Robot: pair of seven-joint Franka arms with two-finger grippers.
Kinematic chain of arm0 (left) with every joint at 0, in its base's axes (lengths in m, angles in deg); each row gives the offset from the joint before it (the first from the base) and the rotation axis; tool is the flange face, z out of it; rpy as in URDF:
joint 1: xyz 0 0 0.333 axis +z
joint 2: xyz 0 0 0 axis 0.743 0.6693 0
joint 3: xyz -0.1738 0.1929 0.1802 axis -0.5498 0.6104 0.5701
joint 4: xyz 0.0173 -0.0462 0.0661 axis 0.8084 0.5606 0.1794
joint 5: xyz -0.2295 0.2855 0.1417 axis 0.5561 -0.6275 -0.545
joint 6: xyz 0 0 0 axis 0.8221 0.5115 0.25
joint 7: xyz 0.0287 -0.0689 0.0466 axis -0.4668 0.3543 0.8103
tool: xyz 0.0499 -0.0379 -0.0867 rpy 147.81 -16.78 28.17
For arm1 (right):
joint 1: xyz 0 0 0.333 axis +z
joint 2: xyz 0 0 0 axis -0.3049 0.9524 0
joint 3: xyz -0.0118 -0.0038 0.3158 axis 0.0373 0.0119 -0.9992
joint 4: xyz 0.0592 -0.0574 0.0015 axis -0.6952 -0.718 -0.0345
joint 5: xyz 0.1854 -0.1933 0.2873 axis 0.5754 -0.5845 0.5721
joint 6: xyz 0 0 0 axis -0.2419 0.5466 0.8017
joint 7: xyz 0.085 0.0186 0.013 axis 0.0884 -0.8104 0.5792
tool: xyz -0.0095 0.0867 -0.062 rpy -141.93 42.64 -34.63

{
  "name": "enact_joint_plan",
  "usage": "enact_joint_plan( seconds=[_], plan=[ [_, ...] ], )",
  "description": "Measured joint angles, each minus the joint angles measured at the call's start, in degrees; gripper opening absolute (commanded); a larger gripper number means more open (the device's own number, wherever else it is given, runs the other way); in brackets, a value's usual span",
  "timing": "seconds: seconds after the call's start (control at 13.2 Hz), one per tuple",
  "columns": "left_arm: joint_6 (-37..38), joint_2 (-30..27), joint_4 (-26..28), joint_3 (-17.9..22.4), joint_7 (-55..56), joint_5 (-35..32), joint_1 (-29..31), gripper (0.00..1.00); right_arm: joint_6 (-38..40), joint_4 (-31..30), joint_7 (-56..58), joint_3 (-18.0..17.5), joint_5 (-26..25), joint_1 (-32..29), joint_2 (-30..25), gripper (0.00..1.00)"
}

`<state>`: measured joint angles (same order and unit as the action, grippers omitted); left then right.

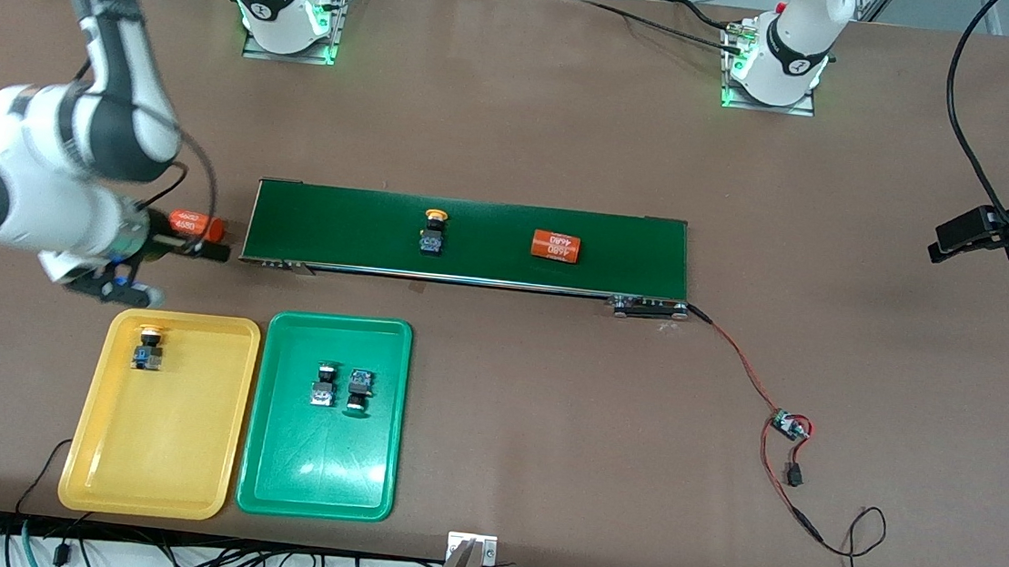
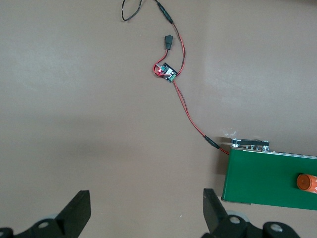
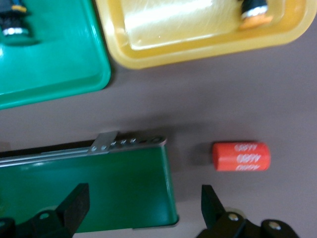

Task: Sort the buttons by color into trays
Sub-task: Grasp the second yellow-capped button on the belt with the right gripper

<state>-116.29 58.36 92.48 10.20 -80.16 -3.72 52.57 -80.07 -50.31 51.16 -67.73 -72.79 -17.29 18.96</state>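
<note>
Nearest the front camera, two trays lie side by side on the table (image 1: pixel 543 470). The yellow tray (image 1: pixel 100 467) sits toward the right arm's end and holds one yellow-capped button (image 1: pixel 149 348) in its farther part. The green tray (image 1: pixel 259 481) lies just beside it and holds two green-capped buttons (image 1: pixel 324 385) (image 1: pixel 358 391), set close together (caps hard to make out from the front view).

Farther from the camera runs the dark green conveyor belt (image 1: pixel 335 232). On it rest a second yellow-capped button (image 1: pixel 433 232) and, toward the left arm's end, an orange cylinder (image 1: pixel 556 246) with white print. Another orange cylinder (image 1: pixel 196 225) lies on the table just off the belt's end.

Right gripper (image 1: pixel 201 250): over the table at that belt end, beside the cylinder, fingers (image 3: pixel 210 201) spread wide, holding nothing.

Left gripper (image 1: pixel 951 245): waiting over bare table at the left arm's end, fingers (image 2: pixel 213 206) spread wide, empty. A small circuit board (image 1: pixel 789 425) on red and black wires lies nearby.
</note>
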Motion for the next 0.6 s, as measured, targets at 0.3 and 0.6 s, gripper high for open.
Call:
enact_joint_plan(
  seconds=[0.3,0.6],
  plan=[
    [0.07,0.0,0.32,-0.13,-0.02,0.0,-0.09,1.0,-7.09,-14.68,-15.42,-0.24,0.33,9.57,-10.01,1.0],
    [0.37,0.0,0.61,-0.11,-0.02,0.0,-0.09,1.0,-11.41,-17.52,-26.49,-0.66,0.42,20.5,-11.99,1.0]
  ],
)
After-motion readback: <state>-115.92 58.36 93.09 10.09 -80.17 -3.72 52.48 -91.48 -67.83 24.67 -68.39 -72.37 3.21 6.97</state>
